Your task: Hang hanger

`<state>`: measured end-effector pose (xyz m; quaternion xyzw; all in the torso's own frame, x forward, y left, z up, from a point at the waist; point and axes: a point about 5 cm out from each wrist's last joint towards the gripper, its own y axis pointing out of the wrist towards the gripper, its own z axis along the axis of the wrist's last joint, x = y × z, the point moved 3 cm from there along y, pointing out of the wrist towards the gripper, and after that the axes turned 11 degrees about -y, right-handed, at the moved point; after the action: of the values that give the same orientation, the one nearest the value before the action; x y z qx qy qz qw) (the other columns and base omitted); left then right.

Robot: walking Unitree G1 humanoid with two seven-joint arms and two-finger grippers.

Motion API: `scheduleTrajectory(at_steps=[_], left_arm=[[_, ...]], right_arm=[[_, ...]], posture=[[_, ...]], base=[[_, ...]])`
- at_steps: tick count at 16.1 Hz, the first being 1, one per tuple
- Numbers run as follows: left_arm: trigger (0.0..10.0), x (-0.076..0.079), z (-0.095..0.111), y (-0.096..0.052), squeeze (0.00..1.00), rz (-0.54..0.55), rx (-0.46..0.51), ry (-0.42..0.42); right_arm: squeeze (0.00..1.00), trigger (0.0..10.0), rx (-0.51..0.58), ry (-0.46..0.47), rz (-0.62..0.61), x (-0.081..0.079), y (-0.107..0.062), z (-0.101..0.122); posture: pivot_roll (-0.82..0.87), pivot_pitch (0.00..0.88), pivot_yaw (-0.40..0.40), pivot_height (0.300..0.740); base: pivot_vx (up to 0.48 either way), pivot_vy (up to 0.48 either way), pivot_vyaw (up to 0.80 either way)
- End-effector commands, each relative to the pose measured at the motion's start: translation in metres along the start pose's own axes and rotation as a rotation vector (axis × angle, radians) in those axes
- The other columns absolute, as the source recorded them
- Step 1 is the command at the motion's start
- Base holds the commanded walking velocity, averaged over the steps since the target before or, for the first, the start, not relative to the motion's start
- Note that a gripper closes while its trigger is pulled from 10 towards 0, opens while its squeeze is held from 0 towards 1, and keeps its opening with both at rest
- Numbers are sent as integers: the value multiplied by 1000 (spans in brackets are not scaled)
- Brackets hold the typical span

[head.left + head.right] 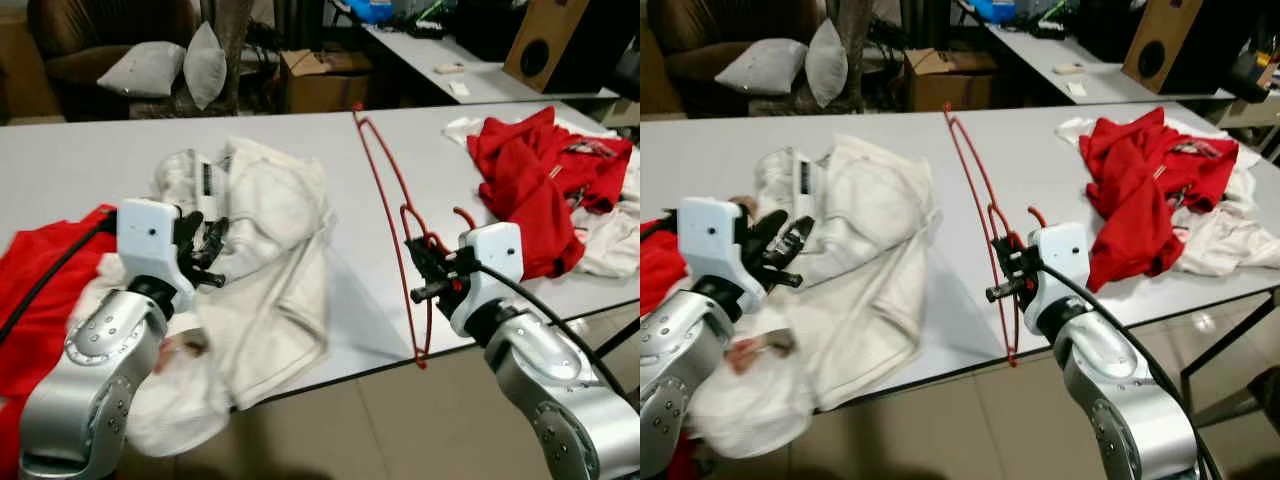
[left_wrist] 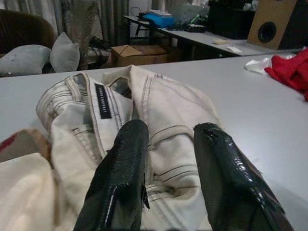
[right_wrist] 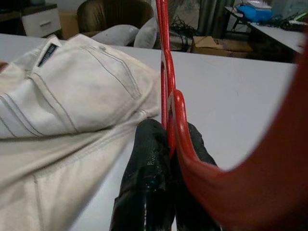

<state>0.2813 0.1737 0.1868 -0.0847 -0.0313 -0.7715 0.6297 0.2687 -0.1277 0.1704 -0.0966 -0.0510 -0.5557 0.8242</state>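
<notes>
Right wrist view: right gripper [image 3: 168, 144] clenched on thin red wire hanger [image 1: 385, 190].
Hanger axis: tilted upright, running away across the grey table [image 1: 80, 180], hook [image 1: 462, 215] apparently nearest the robot.
Left gripper [image 2: 166, 168]: released, over cream trousers [image 1: 270, 230].

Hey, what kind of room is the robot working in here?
Probably a living room or home workspace used for sorting laundry. A grey table holds white jeans and red clothes. Behind it are an armchair with cushions, a cardboard box and a speaker.
</notes>
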Motion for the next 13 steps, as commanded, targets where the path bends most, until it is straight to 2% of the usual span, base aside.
scheduleTrajectory(at_steps=[1, 2, 6, 8, 13], left_arm=[[10000, 7, -1, 2, 0, -24, -3, 0], [10000, 8, 1, 3, 0, -27, 4, 28], [10000, 10, -2, 3, 0, -31, -5, 44], [10000, 6, -6, 4, 0, -3, -19, 23], [10000, -10, -21, 5, 0, 49, -111, 124]], right_arm=[[0, 10000, -2, -10, -20, 6, -2, -1], [0, 10000, -1, -12, -18, 6, -2, -1], [0, 10000, -3, -22, -17, 6, -2, -1], [0, 10000, -8, -31, -15, 7, -2, -2], [0, 10000, -42, -81, 19, 11, -8, -10]], posture=[[82, 23, -42, 740], [82, 23, -42, 740], [79, 21, -45, 740], [78, 19, -44, 740], [71, 0, -31, 740]], base=[[0, 266, 0], [0, 0, 0], [0, -480, 0], [0, 0, 0], [0, 0, 0]])
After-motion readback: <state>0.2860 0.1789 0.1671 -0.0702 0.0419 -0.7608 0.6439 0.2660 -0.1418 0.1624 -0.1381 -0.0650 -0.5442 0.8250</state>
